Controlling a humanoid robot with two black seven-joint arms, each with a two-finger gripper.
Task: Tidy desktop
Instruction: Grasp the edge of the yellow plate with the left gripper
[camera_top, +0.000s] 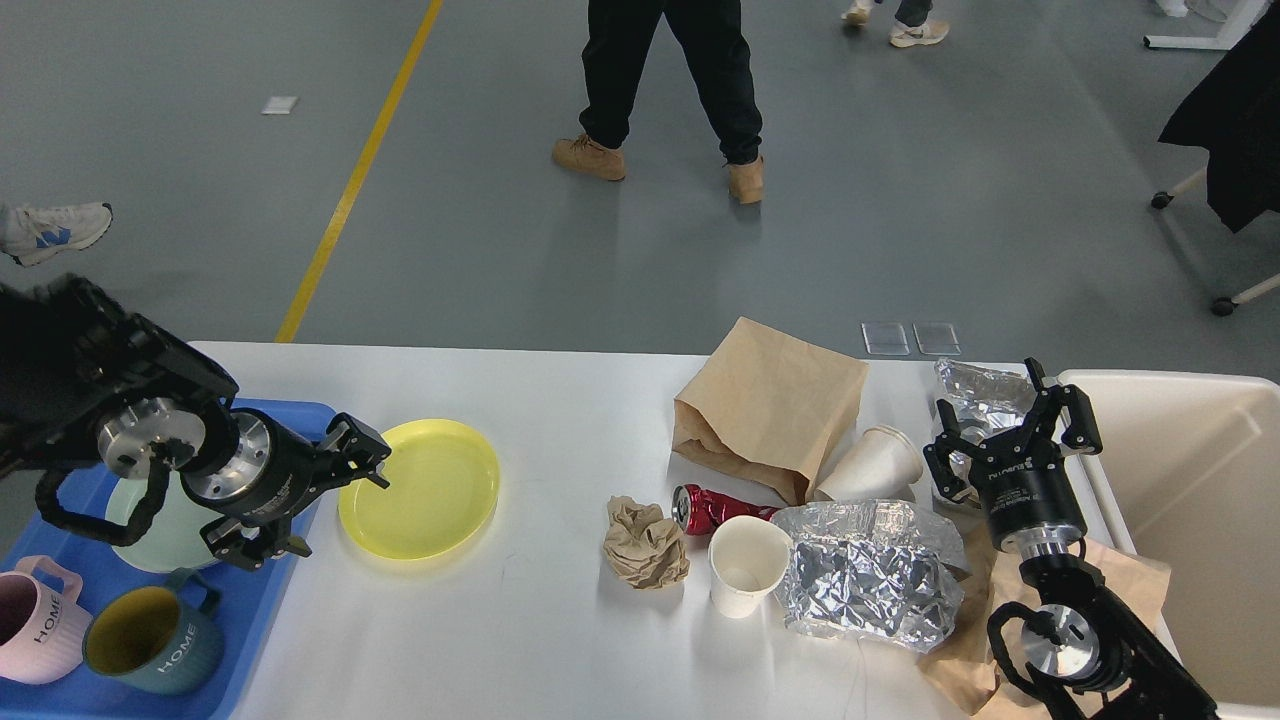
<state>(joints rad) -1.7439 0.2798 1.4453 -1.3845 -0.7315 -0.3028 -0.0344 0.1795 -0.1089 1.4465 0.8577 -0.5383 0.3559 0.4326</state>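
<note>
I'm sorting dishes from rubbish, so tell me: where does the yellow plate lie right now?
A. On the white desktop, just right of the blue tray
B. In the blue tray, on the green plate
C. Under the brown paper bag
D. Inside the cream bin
A: the yellow plate lies flat on the desktop, beside the blue tray, with the left claw at its near-left edge.

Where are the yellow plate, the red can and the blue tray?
yellow plate (420, 490), head view, middle of its flat inside.
red can (712, 508), head view, crushed side of its body.
blue tray (255, 610), head view, bare floor near its right rim.
</note>
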